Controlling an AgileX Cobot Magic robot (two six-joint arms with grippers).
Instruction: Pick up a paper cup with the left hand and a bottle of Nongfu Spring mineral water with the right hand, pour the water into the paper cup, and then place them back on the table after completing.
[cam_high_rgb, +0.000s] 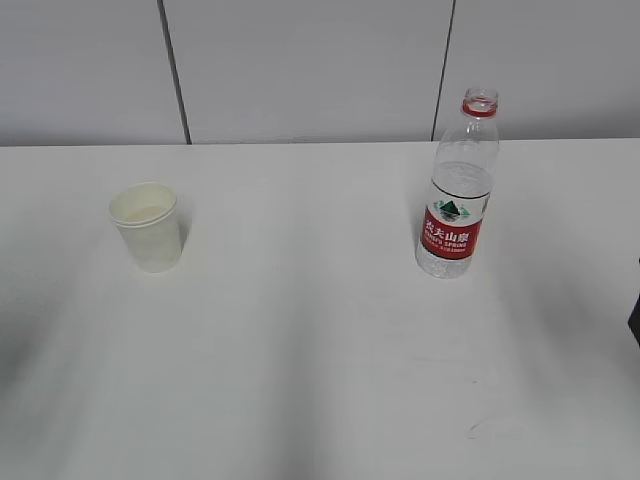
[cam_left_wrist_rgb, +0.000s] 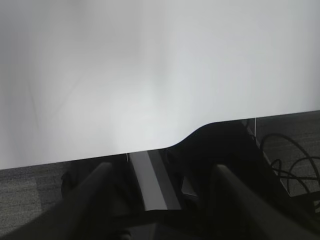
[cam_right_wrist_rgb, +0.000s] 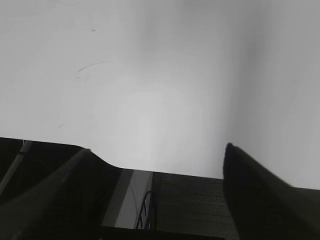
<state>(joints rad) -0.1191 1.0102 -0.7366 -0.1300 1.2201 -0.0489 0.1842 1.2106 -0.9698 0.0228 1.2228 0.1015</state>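
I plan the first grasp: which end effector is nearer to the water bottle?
Probably right. The bottle stands on the table's right half; the right end effector hangs open at the near edge. The left end effector is likewise back there.

Paper cups: one (cam_high_rgb: 147, 226), at 9 o'clock on the counter (cam_high_rgb: 320, 340)
Water bottles: one (cam_high_rgb: 458, 190), at 2 o'clock, uncapped
Counters: one, white
Hands: two, one per wrist view, left hand (cam_left_wrist_rgb: 160, 200), right hand (cam_right_wrist_rgb: 160, 192)
Wall panels: three, at 12 o'clock

A pale panelled wall (cam_high_rgb: 300, 70) with 2 dark vertical seams stands behind.
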